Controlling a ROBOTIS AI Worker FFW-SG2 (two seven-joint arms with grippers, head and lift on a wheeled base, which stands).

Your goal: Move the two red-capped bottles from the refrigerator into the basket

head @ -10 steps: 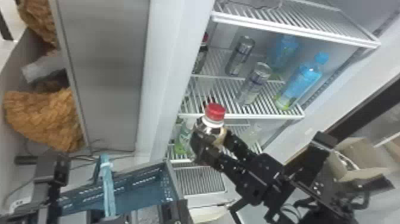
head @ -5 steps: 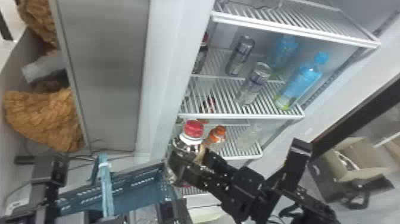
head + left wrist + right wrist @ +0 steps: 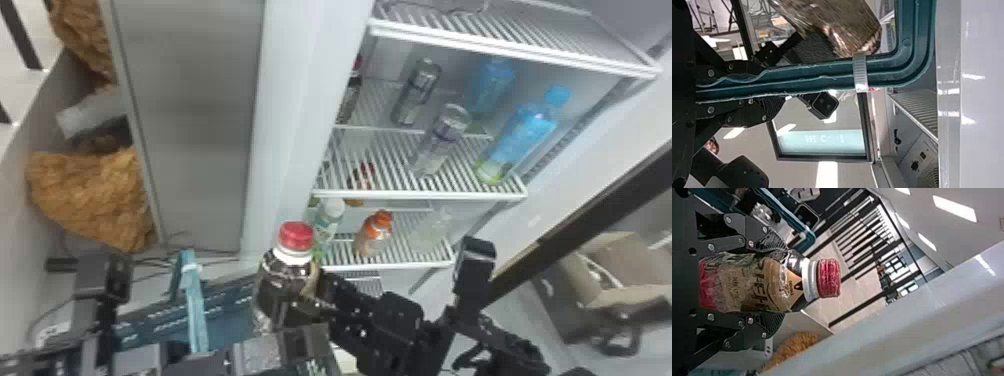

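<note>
The teal plastic basket is clamped at its rim by the left black gripper; a dark red-capped bottle is pinched at the basket's end by the right black gripper – its base could be snagged if lowered off-centre – while another red-capped bottle is seen inside the white refrigerator

Left gripper near, at left; fingers narrowly parted, clamped. Right arm reaches in from near right; right gripper near centre, fingers wider apart, gripping.
</note>
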